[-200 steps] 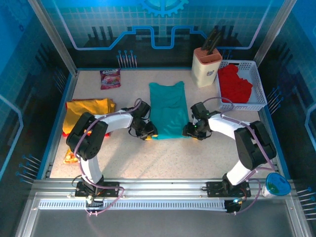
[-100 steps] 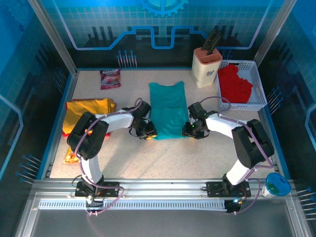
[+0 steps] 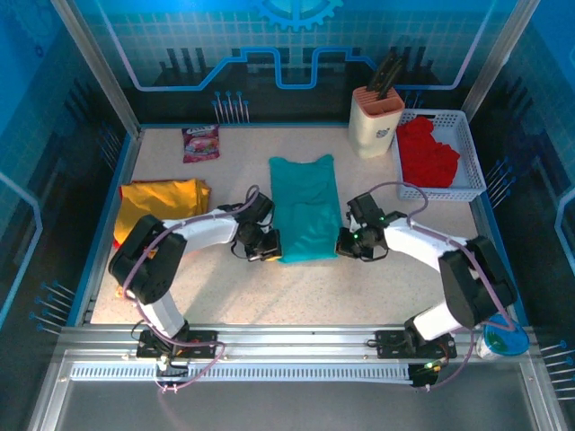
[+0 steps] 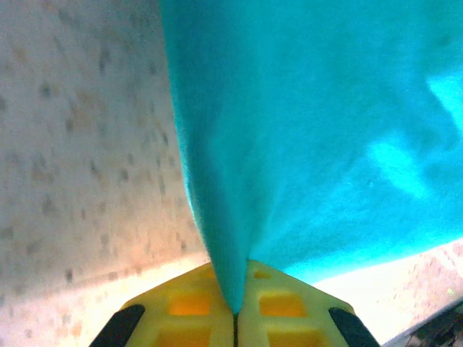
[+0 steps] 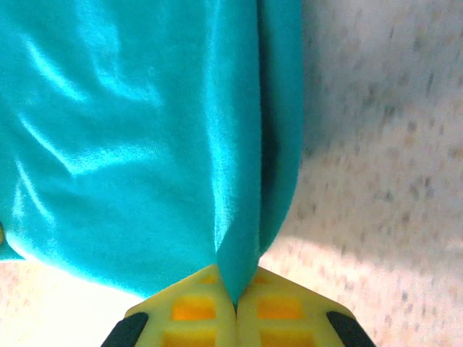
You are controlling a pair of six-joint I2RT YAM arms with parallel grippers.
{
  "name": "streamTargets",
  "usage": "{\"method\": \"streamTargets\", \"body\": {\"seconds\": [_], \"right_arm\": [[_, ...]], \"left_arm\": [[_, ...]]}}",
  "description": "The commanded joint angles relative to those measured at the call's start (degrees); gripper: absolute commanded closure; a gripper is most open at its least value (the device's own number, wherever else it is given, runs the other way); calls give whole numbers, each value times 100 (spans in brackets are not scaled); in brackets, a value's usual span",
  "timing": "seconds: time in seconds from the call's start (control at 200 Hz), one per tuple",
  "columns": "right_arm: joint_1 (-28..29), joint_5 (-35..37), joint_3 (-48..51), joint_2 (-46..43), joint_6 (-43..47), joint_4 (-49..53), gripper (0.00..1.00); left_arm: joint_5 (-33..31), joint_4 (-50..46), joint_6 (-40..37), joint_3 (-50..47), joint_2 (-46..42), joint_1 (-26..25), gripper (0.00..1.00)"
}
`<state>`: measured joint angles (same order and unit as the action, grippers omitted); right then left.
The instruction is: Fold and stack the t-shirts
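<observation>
Speckled pale tabletop (image 3: 359, 287) runs beneath both tools. Closest in, the left gripper (image 4: 235, 307) has its yellow jaws pressed together on a pinch of the teal t-shirt (image 3: 305, 211), at the cloth's near left corner. The right gripper (image 5: 235, 300) is clamped likewise on the near right corner. Beyond the fingertips the tee stretches away as a narrow folded strip between the two tools. It looks light, limp and a little slick, so it will likely sag and crease from any hold; corners and hem edges seem the best purchase. Farther out, a yellow t-shirt (image 3: 157, 202) lies left of the left gripper. A red t-shirt (image 3: 427, 148) sits in a white basket (image 3: 467, 153) beyond the right. How many layers each pinch takes is hidden.
</observation>
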<state>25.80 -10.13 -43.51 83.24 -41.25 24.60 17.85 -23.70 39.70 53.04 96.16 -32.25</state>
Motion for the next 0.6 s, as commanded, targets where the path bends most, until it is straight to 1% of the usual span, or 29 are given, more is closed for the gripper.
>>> {"method": "streamTargets", "body": {"seconds": [0.0,0.08,0.195,0.32,0.44,0.595], "right_arm": [[214,-157,418,-575,-268,411,100],[456,-49,702,-1051,-498,630,100],[960,171,1113,-1843,-992,944,100],[1394,355,1394,-2655,-1498,1406,100],[1784,625,1251,-3311,-1856,1978,100],[1981,870,750,-3614,-1993,2463,100]], "left_arm": [[-83,-222,83,-395,-699,-322,95],[-211,-258,425,-758,-1183,-599,95],[-320,-215,1109,-1368,-1895,-990,95],[-465,-275,1750,-1747,-2631,-1594,95],[-712,-659,2068,-1731,-3113,-2030,94],[-895,-1073,2147,-1539,-3560,-2098,92]]}}
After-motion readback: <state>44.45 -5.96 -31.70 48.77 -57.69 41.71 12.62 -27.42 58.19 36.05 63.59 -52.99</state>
